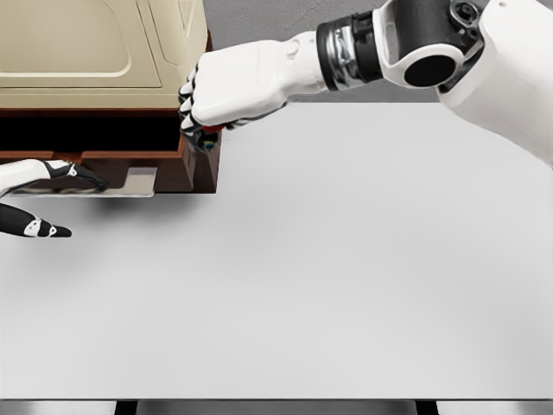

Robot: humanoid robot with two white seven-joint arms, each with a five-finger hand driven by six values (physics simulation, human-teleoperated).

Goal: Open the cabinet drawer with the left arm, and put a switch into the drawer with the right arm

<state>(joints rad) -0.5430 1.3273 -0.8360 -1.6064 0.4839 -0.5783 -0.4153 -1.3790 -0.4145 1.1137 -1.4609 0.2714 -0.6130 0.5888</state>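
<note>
Plain white counter (pixel 328 285) fills the near side, nothing on it that I can see. Right hand (pixel 212 99) is curled tight around the switch (pixel 210 132), only a dark bit with red poking out under the fingers, hovering right over the right end of the pulled-out drawer (pixel 177 160) at far left. Left hand (pixel 52 177) sits by the drawer front, fingers hooked behind the handle. So the drawer looks open already and we're at the placing step; next I'd guess lower a touch leftward into the cavity, then let go.

white table (pixel 346 285) — grey wall (pixel 259 17)
</note>
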